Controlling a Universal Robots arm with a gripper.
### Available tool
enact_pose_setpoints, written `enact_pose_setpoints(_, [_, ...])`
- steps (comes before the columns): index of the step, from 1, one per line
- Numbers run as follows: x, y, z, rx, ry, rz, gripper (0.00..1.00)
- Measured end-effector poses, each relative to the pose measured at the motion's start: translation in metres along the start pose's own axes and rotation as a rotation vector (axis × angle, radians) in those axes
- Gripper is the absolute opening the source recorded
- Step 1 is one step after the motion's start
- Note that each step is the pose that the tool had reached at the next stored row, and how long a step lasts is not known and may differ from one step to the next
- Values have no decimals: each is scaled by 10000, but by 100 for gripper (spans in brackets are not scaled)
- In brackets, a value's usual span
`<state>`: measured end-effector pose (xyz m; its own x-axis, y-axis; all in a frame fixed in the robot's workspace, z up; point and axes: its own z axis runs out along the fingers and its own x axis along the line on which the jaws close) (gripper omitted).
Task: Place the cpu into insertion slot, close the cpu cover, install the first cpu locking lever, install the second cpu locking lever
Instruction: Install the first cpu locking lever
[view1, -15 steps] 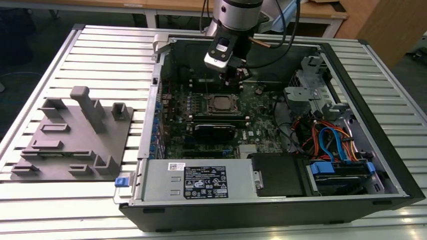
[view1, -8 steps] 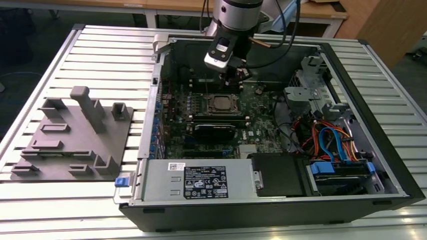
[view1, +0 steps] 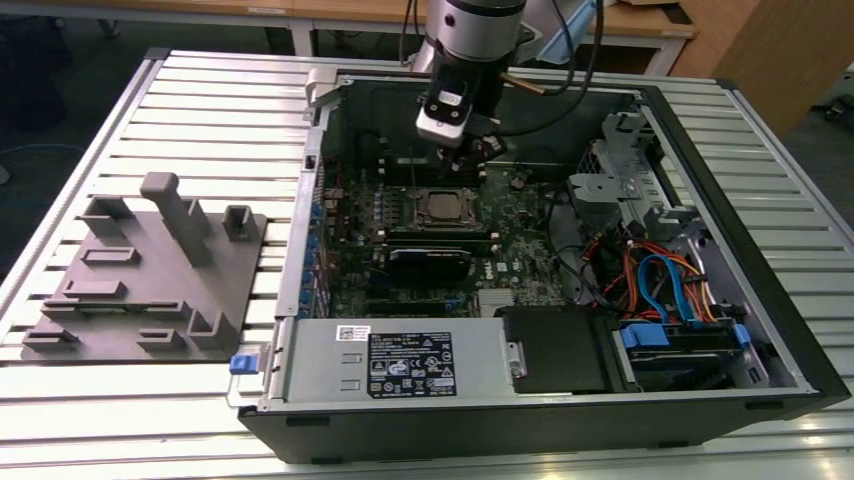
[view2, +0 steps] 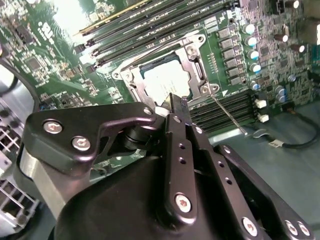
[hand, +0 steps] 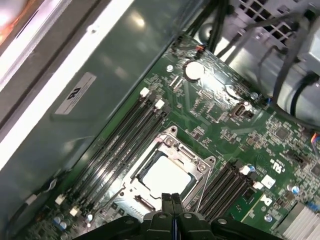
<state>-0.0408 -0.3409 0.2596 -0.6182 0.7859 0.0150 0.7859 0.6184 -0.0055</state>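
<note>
The cpu (hand: 165, 176) lies flat, framed by the cover (hand: 176, 144), just ahead of the claw (hand: 171, 197), which hangs over the cover's near edge, pressed together and pinching nothing.

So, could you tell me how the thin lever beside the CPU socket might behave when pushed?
The lever is a thin wire rod, so probably light and springy. Its narrow, smooth metal might slip aside. Anchored at the cpu cover, it likely pivots.

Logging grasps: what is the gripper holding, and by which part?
Nothing. The gripper is shut on nothing, close by the cpu.
</note>
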Motion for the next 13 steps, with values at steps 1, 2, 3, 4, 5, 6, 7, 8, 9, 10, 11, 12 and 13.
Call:
enact_pose_setpoints(1, [0,0,0,2,-1,-140,10])
enact_pose_setpoints(2, [0,0,0,4,-2,-266,10])
enact_pose_setpoints(3, [0,0,0,6,-3,-396,10])
enact_pose_setpoints(4, [0,0,0,8,-3,-519,10])
enact_pose_setpoints(5, [0,0,0,10,-4,-640,10])
enact_pose_setpoints(6, [-1,0,0,11,-5,-751,10])
enact_pose_setpoints(7, [-1,-1,0,13,-5,-848,10])
enact_pose_setpoints(8, [-2,-1,1,11,-6,-932,10])
enact_pose_setpoints(9, [-2,-1,1,12,-6,-995,10])
enact_pose_setpoints(10, [-3,-2,1,13,-7,-1024,10])
enact_pose_setpoints(11, [-3,-2,1,13,-7,-1039,10])
enact_pose_setpoints(12, [-3,-2,0,14,-8,-1043,10])
enact_pose_setpoints(13, [-3,-2,1,14,-7,-1044,10])
